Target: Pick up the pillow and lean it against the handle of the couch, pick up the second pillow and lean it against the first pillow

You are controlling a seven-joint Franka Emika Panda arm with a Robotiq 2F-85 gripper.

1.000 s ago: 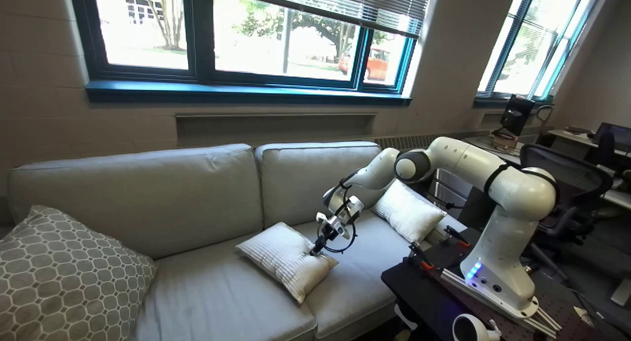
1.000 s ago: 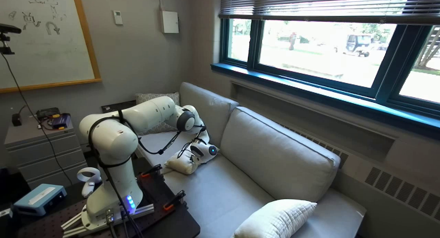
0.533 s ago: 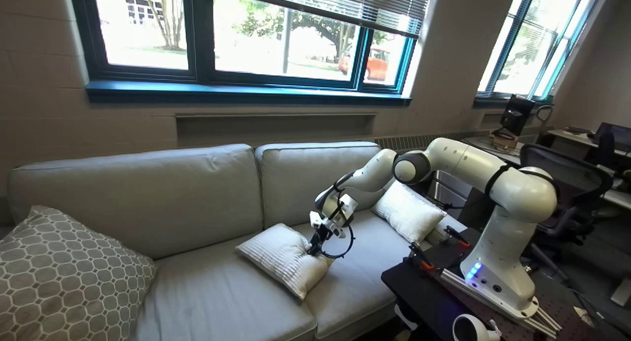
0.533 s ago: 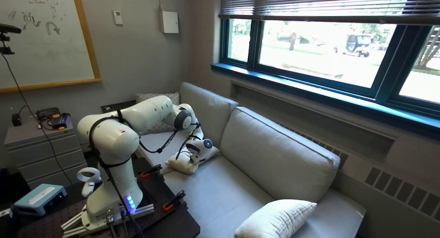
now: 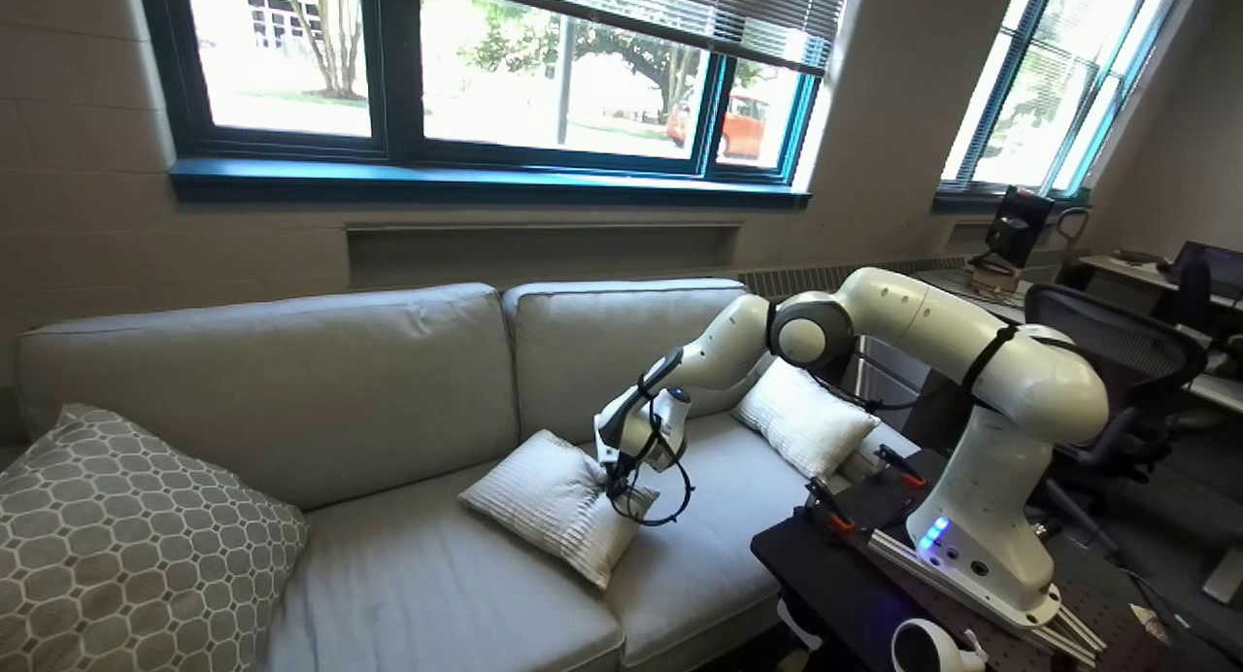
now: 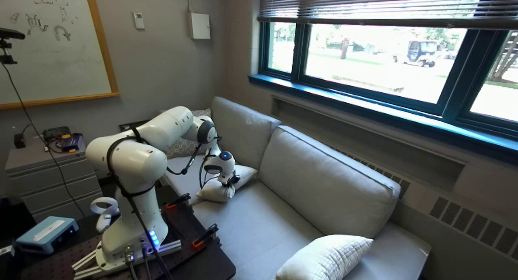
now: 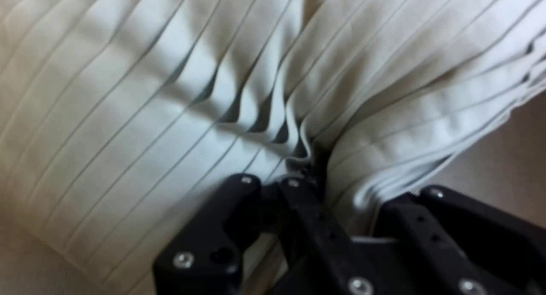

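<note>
The second pillow (image 5: 544, 497), off-white and ribbed, lies on the couch (image 5: 388, 575) around the middle of the seat. My gripper (image 5: 619, 486) points down at its near side and is shut on a bunched fold of it. In the wrist view the cloth of the second pillow (image 7: 128, 116) puckers between the jaws of the gripper (image 7: 345, 197); the fingertips are partly buried. Whether any of it is lifted I cannot tell. The first pillow (image 5: 806, 415) leans, tilted, against the handle of the couch (image 5: 895, 441); in an exterior view this pillow (image 6: 327, 257) is cut off by the lower edge.
A big grey patterned cushion (image 5: 146, 546) rests at the couch's far end. Back cushions (image 6: 327, 179) rise behind the seat. The arm's black table (image 6: 202, 251), with clamps (image 6: 205, 235) on its edge, stands close to the couch front.
My wrist has swung from a slant to a more upright pose over the second pillow, and the jaws have closed on its cloth. That pillow has shifted slightly.
</note>
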